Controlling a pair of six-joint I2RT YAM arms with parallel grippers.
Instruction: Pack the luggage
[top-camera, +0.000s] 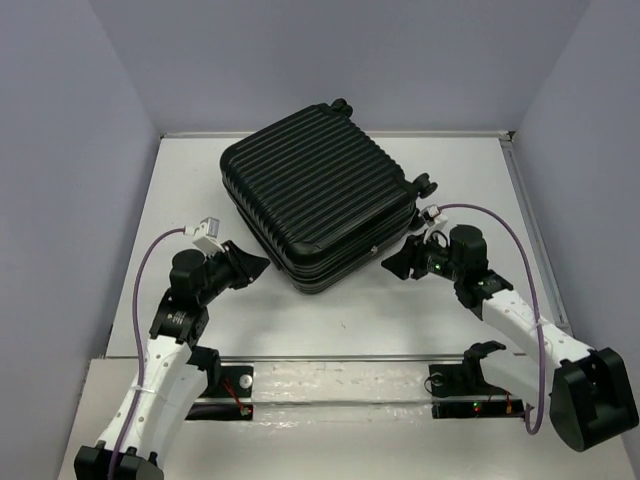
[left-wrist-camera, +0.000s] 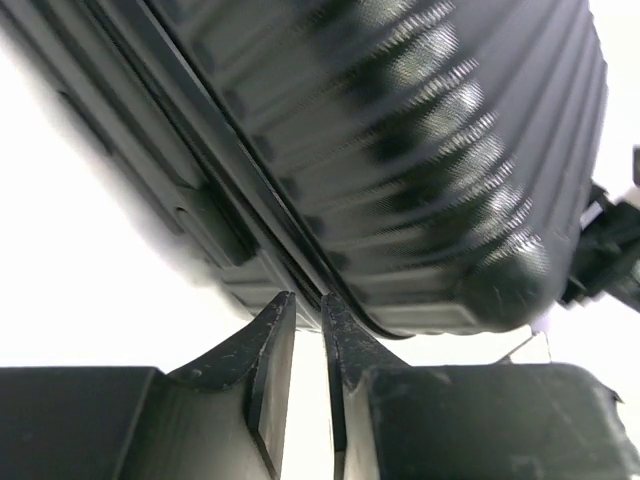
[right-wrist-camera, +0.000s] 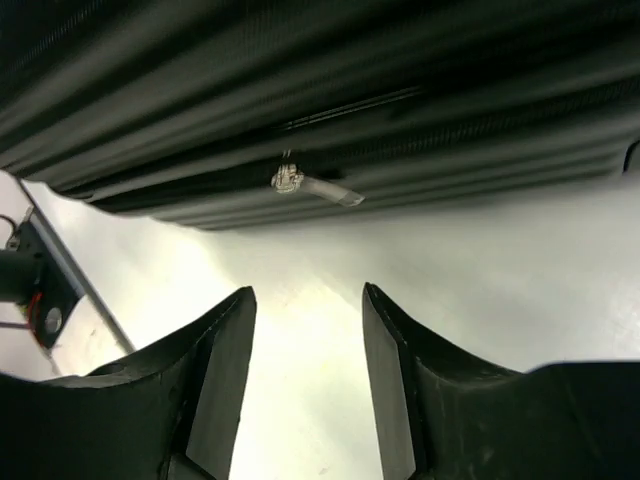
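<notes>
luggage (top-camera: 318, 205) lying closed between arms, long axis diagonal | zipper pull (right-wrist-camera: 305, 184) facing right gripper (right-wrist-camera: 305, 330), spread, nearer | left gripper (left-wrist-camera: 308, 345) nearly pressed together at seam, holding nothing

luggage (top-camera: 315, 205) blocks centre, table (top-camera: 180, 190) sides seemingly free

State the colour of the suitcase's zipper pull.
Silver zipper pull, clearest in the right wrist view.

The top camera looks down over everything; both wrist cameras face the luggage (top-camera: 318, 206) close, from opposite sides.
</notes>
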